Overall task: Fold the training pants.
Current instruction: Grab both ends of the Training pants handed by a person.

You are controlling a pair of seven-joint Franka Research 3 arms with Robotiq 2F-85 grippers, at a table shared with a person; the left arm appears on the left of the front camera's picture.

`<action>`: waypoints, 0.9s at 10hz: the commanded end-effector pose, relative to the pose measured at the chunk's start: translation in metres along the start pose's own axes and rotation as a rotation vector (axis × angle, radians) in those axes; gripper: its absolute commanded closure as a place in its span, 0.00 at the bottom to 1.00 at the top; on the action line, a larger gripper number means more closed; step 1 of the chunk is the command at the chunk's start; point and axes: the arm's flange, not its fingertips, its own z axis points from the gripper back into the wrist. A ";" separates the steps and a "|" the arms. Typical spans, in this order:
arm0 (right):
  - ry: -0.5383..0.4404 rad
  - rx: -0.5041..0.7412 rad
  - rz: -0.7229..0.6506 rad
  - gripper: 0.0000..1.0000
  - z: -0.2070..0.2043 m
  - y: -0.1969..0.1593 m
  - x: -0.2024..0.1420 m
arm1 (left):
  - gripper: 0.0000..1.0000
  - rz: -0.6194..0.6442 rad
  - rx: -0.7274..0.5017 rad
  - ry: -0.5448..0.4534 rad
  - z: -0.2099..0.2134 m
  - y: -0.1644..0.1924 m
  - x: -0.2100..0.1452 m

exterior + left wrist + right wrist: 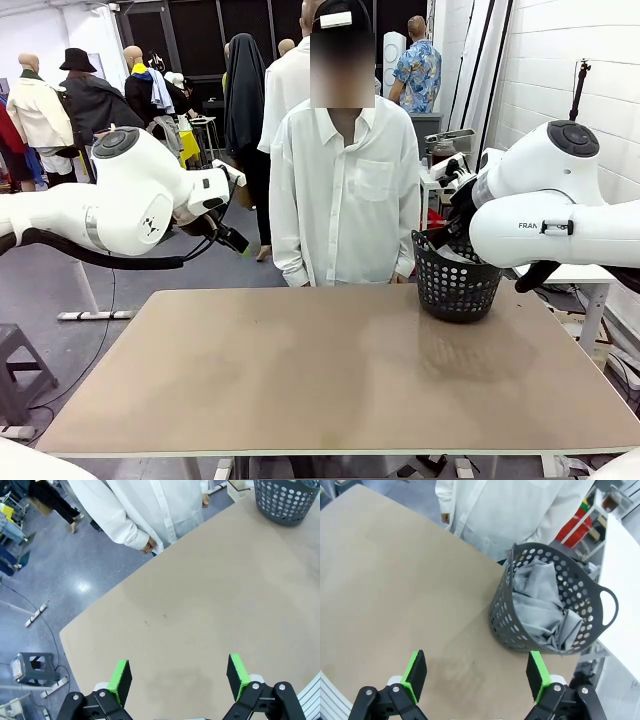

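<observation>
Brown tabletop (300, 380) fills the lower half of the front view, and a person (345, 190) in a white shirt stands at its far edge, at 12 o'clock. On the table, at about 2 o'clock from its middle, stands a black mesh basket (455, 285). The left arm (120, 200) is raised at 9 o'clock and the right arm (560, 200) at 3 o'clock, just beside the basket.

In the right wrist view the training pants (545, 610) lie crumpled inside the basket, light grey cloth heaped against its far wall. They are at 2 o'clock from the right gripper (477, 672), which hangs above the table with its 2 green pads (415, 672) wide apart and empty.

The left gripper (180, 677) hangs over the table too, jaws spread wide and holding nothing. In its view the basket is well apart at 1 o'clock, and the person's hand (149, 545) hangs near the table edge at 11 o'clock
</observation>
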 end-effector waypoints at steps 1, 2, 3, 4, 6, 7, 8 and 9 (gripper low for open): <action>0.010 -0.004 0.032 0.00 0.002 0.000 -0.002 | 0.00 -0.008 -0.016 0.009 -0.006 -0.001 -0.001; 0.000 0.000 0.000 0.00 0.000 0.000 0.000 | 0.00 -0.008 -0.016 0.009 -0.006 -0.001 -0.001; 0.000 0.000 0.000 0.00 0.000 0.000 0.000 | 0.00 -0.008 -0.016 0.009 -0.006 -0.001 -0.001; 0.000 0.000 0.000 0.00 0.000 0.000 0.000 | 0.00 -0.008 -0.016 0.009 -0.006 -0.001 -0.001; 0.000 0.000 0.000 0.00 0.000 0.000 0.000 | 0.00 -0.008 -0.016 0.009 -0.006 -0.001 -0.001; 0.000 0.000 0.000 0.00 0.000 0.000 0.000 | 0.00 -0.008 -0.016 0.009 -0.006 -0.001 -0.001; 0.000 0.000 0.000 0.00 0.000 0.000 0.000 | 0.00 -0.008 -0.016 0.009 -0.006 -0.001 -0.001; 0.000 0.000 0.000 0.00 0.000 0.000 0.000 | 0.00 -0.008 -0.016 0.009 -0.006 -0.001 -0.001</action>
